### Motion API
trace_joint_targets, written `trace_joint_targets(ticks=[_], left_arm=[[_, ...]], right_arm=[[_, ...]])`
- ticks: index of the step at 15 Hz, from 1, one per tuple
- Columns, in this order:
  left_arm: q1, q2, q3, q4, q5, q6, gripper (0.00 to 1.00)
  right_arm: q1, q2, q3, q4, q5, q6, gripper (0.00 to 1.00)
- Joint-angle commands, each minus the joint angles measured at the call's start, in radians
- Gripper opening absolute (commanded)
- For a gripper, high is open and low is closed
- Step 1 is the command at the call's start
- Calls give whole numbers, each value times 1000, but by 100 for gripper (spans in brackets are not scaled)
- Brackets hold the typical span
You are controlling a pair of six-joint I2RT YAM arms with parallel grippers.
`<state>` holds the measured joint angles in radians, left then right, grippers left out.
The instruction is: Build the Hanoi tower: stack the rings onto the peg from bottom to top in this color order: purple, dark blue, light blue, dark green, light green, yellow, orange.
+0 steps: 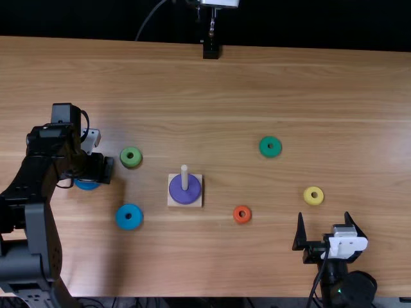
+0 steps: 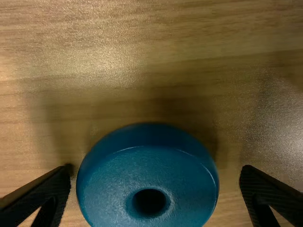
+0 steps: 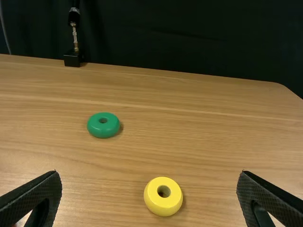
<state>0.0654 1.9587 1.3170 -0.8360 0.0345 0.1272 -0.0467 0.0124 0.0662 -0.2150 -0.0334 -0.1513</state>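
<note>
**Purple ring sits on peg; left gripper spread over blue ring**

The left gripper (image 1: 101, 168), at the left of the top view, stands open around a blue ring (image 1: 87, 185) on the table (image 1: 212, 96). A second blue ring (image 1: 129, 217) lies lower left, near a light green ring (image 1: 131, 157). The purple ring (image 1: 185, 197) encircles the peg (image 1: 184, 172) on its square base (image 1: 198, 203), left of center. An orange ring (image 1: 242, 214), dark green ring (image 1: 270, 146) and yellow ring (image 1: 313, 196) lie to the right. At lower right, the right gripper (image 1: 323, 215) is open and empty.
</note>
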Motion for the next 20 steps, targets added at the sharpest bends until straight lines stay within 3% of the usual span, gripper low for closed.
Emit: trace_joint_targets(ticks=[1, 2, 4, 6, 12, 15, 18, 20], left_arm=[[7, 25, 8, 0, 19, 13, 39], [8, 23, 8, -2, 17, 9, 20], [8, 22, 8, -3, 13, 2, 6], [10, 14, 11, -38, 2, 9, 5], [-10, -106, 134, -254, 4, 0, 5], [-78, -162, 188, -418, 6, -8, 6], [-151, -193, 271, -552, 6, -85, 6], [-194, -202, 327, -563, 15, -135, 6]], right_arm=[[-8, -12, -51, -75, -11, 0, 100], [-8, -12, -51, -75, -11, 0, 100], [-8, -12, -51, -75, -11, 0, 100], [-8, -12, -51, -75, -11, 0, 100], [-8, -12, -51, -75, -11, 0, 100], [-8, -12, -51, -75, -11, 0, 100], [-8, -12, -51, -75, -11, 0, 100], [-8, -12, -51, -75, -11, 0, 100]])
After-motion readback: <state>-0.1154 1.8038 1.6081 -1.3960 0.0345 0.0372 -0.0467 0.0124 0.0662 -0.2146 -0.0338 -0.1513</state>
